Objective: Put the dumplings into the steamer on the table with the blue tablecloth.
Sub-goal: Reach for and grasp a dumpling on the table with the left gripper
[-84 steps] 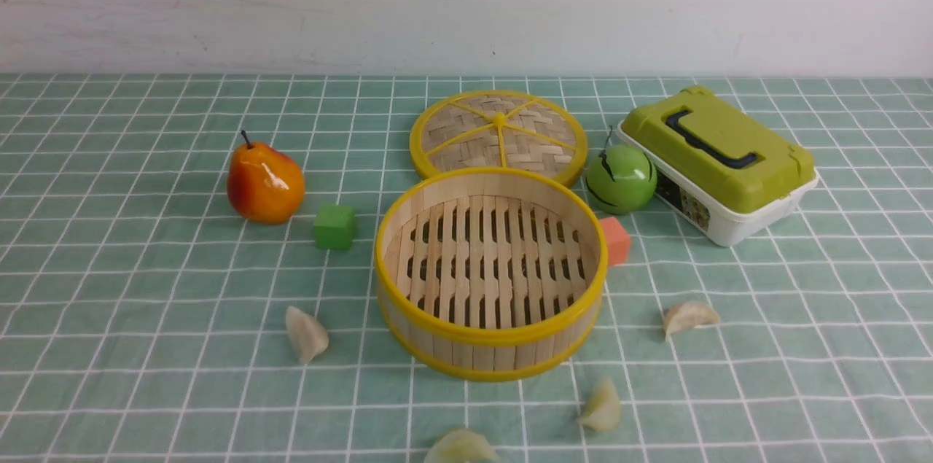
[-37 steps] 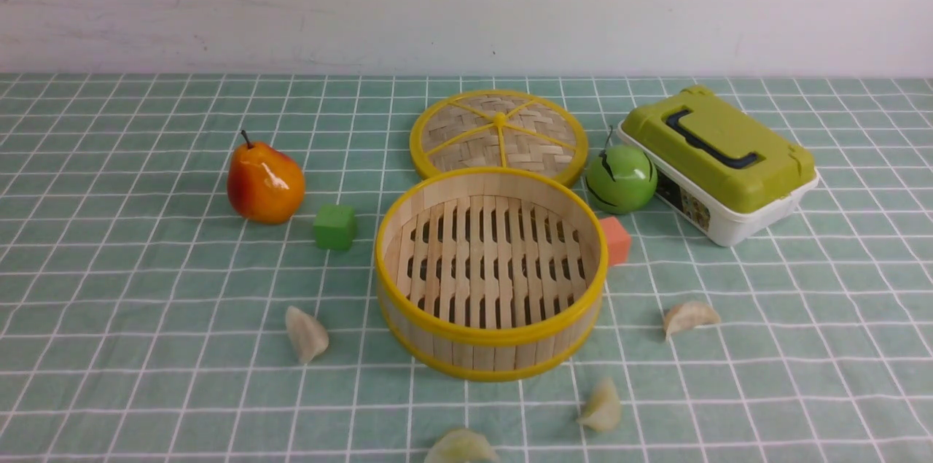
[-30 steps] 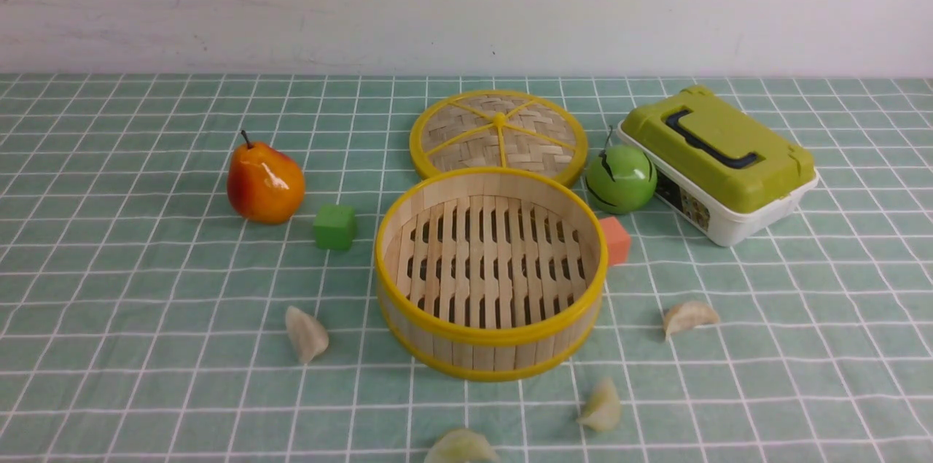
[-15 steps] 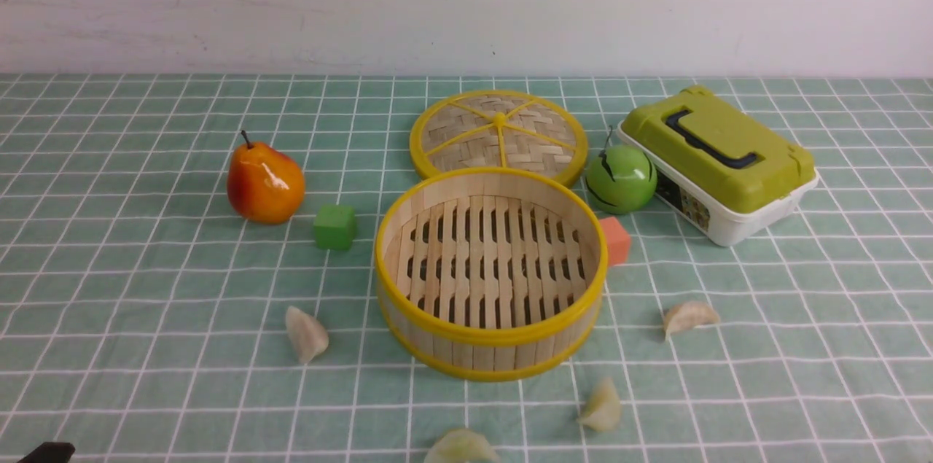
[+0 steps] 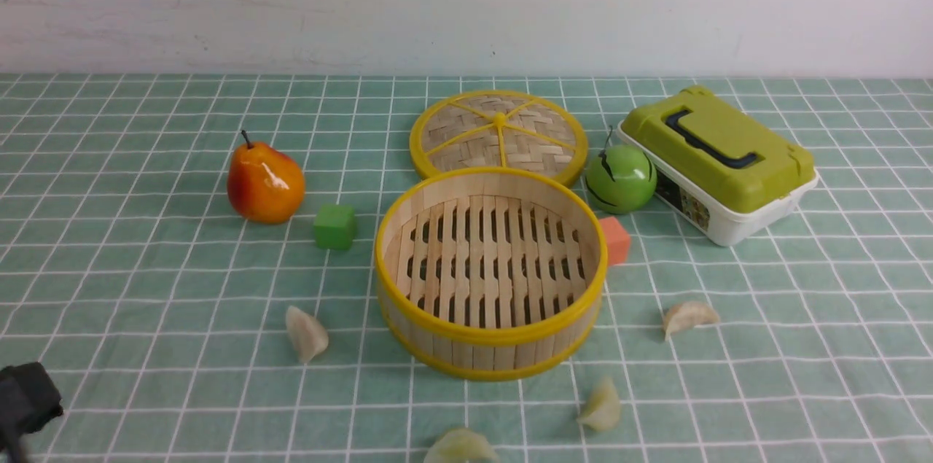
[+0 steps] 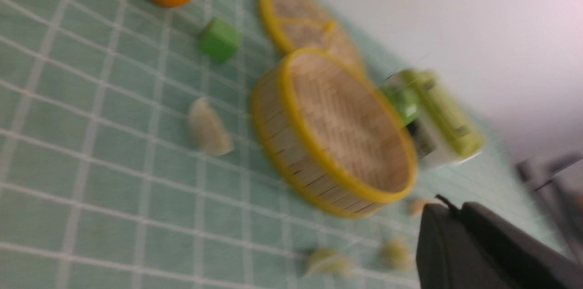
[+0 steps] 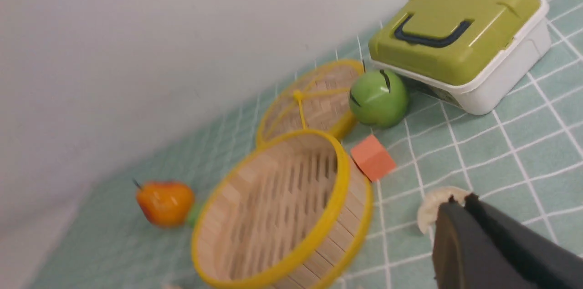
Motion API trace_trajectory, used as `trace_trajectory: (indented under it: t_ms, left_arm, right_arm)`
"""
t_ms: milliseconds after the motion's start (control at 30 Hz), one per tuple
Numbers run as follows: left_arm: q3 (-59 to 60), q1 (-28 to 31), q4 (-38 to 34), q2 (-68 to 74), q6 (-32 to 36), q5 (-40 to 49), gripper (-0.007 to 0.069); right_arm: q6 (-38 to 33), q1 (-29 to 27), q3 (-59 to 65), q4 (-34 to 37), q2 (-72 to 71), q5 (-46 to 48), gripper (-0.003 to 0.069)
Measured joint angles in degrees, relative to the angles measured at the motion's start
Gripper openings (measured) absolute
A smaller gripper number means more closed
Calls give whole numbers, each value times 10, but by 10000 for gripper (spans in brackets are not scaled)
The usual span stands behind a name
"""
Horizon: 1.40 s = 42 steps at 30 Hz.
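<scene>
The steamer (image 5: 490, 337) stands empty in the middle of the table with the blue tablecloth (image 5: 146, 266). Around it the dumplings lie on the cloth: one to its left (image 5: 306, 334), one to its right (image 5: 689, 317), two in front (image 5: 601, 406) (image 5: 461, 447). My left gripper (image 6: 448, 207) is shut and holds nothing; a black part of it (image 5: 25, 405) shows at the front view's lower left corner, far from the left dumpling (image 6: 209, 127). My right gripper (image 7: 457, 201) is shut and empty, out of the front view. In its wrist view the right dumpling (image 7: 430, 209) lies behind its tips.
The woven lid (image 5: 499, 135) lies flat behind the steamer. A pear (image 5: 264, 182) and a green cube (image 5: 335, 227) sit at the left. A green apple (image 5: 621, 177), an orange cube (image 5: 616, 239) and a green-lidded box (image 5: 718, 160) sit at the right. A white wall closes the back.
A black part of my left gripper has come up into the front view's lower left corner. Nothing on the cloth has moved.
</scene>
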Motion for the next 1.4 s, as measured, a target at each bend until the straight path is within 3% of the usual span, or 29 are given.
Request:
trace_trajectory:
  t_ms: [33,100,167,267,433,600,800,933,1067,1267,1400]
  left_arm:
    - [-5,-1,7,13,0,10,-14]
    - [-53,-9,83,71,-3,55,-14]
    - [-89,-31,144,116,-19,90,-14]
    - [-126,-61,200,175,-51,139,-14]
    - [-170,-99,231,294,-63,166,-1]
    - [-196,-155,235,420,-57,102,145]
    - [-269,-205,236,582,-94,48,465]
    - [-327,-207,237,683,-142,27,584]
    - [-364,-207,238,756,-165,19,597]
    - [-405,-207,238,861,-185,11,537]
    - [-410,-207,242,890,-197,5,405]
  right_arm:
    - [-9,0,-8,-2,17,6,-18]
    - [-102,0,-88,-25,104,87,-20]
    - [-142,1,-156,-37,180,163,-20]
    - [-160,17,-215,-55,255,228,-19]
    - [-162,84,-254,-97,329,261,-17]
    - [-163,125,-258,-119,354,264,-14]
    - [-163,127,-258,-122,355,262,-11]
    - [-163,127,-258,-123,355,262,-10]
    - [-163,127,-258,-124,355,263,-6]
    - [-163,127,-258,-126,355,266,-1]
    - [-163,127,-258,-136,355,266,1]
